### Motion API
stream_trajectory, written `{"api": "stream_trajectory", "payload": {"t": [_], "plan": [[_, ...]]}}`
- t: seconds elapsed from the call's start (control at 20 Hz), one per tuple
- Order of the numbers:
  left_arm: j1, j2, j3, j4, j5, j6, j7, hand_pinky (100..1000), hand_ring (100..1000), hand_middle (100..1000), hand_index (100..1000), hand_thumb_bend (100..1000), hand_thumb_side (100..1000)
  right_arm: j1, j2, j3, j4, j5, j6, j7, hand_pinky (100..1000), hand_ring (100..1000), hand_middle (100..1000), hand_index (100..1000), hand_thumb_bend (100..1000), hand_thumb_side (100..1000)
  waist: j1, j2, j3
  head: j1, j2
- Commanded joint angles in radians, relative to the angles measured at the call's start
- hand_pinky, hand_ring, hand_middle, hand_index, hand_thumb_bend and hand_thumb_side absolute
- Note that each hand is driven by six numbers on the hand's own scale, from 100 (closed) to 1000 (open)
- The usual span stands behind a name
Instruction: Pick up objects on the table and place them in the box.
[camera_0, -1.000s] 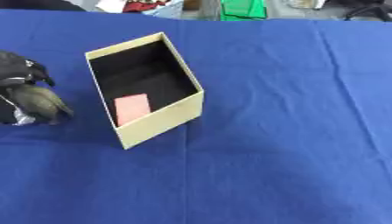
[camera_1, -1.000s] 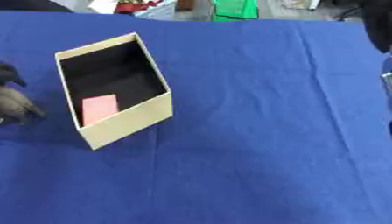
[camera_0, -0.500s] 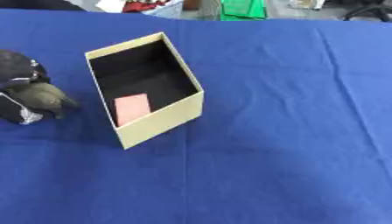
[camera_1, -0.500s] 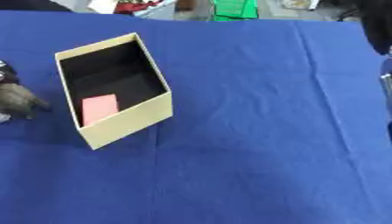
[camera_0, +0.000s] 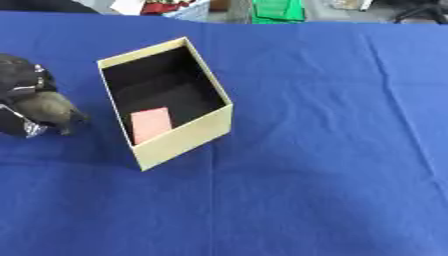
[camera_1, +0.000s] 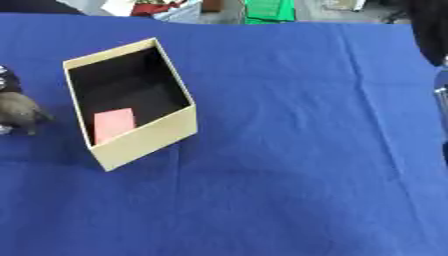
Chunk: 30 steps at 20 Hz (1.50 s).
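A beige cardboard box (camera_0: 184, 142) with a black inside lies askew on the blue table, left of centre. A flat pink object (camera_0: 150, 124) rests on its floor near the front wall. My left hand (camera_0: 44, 107), dark with a grey back, hovers at the left edge just left of the box. It stands apart from the box, its fingers relaxed and drooping, and it holds nothing. A dark part of my right arm (camera_1: 430, 30) shows at the right edge of the right eye view; the hand itself is out of sight.
Blue cloth (camera_0: 324, 165) covers the whole table, with faint creases to the right and in front of the box. Beyond the far edge lie a green item (camera_0: 278, 10) and some red and white clutter (camera_0: 166, 7).
My left hand has barely shifted beside the box. The box and the pink object stay where they were.
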Motion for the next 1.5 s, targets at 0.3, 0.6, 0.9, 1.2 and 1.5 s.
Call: {"api": "stream_trajectory", "payload": {"t": [0.3, 0.6, 0.9, 1.2, 1.5], "plan": [[-0.037, 0.026, 0.036, -0.063, -0.008, 0.039, 0.017, 617, 641, 529, 608, 100, 402, -0.005, -0.015, -0.014, -0.017, 0.011, 0.007, -0.002, 844, 808, 649, 908, 100, 734, 0.014, -0.037, 0.005, -0.004, -0.001], [-0.080, 0.002, 0.092, -0.122, -0.002, 0.086, 0.035, 544, 635, 531, 615, 100, 407, -0.009, -0.019, -0.012, -0.017, 0.011, 0.004, -0.002, 843, 805, 649, 906, 100, 724, 0.017, -0.044, 0.010, -0.016, 0.013], [-0.139, -0.044, 0.102, -0.200, 0.005, 0.104, 0.046, 535, 634, 529, 614, 100, 412, -0.008, -0.017, -0.014, -0.017, 0.013, 0.005, -0.006, 843, 801, 648, 906, 100, 728, 0.019, -0.041, 0.009, -0.025, 0.019], [-0.217, -0.132, 0.080, -0.199, -0.003, 0.100, 0.043, 522, 628, 526, 615, 100, 413, -0.014, -0.014, -0.012, -0.017, 0.016, 0.007, -0.003, 844, 801, 646, 906, 100, 735, 0.021, -0.035, 0.001, -0.017, 0.015], [-0.265, -0.210, 0.064, -0.156, -0.011, 0.106, 0.058, 510, 624, 525, 619, 100, 413, -0.021, -0.008, -0.011, -0.017, 0.017, 0.009, 0.000, 844, 801, 646, 906, 100, 736, 0.021, -0.029, -0.010, -0.006, 0.008]]}}
